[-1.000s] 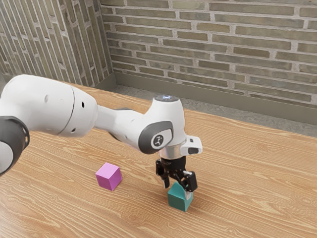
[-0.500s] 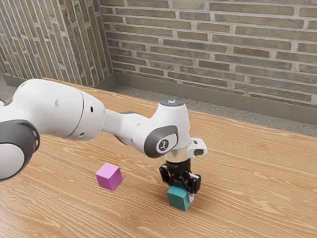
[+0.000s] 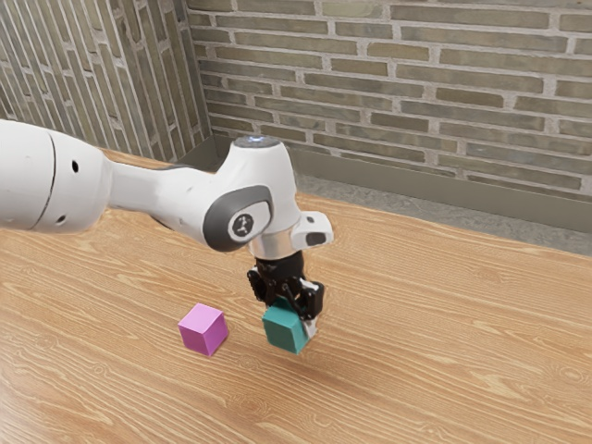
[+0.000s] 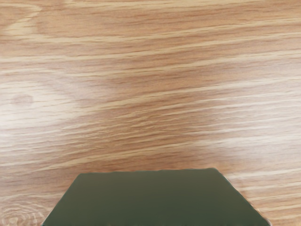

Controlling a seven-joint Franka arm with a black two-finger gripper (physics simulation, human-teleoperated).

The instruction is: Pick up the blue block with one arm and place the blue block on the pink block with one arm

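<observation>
A teal block hangs a little above the wooden table, tilted, with my black gripper shut on its upper part. In the wrist view the same block is a dark blurred shape just under my hand, with bare wood grain beyond it. The pink block rests on the table toward the exterior view's left of the held block, about a block's width apart from it. No block of plain blue colour is in view; the held one is teal.
The wooden table stretches wide toward the exterior view's right and front. A brick wall stands behind the table's far edge, with slatted panelling at the exterior view's left. My white arm reaches over the table's left part.
The gripper closed on the teal block, lifted it off the table and carried it toward the exterior view's left, nearer the pink block. The pink block stayed put.
</observation>
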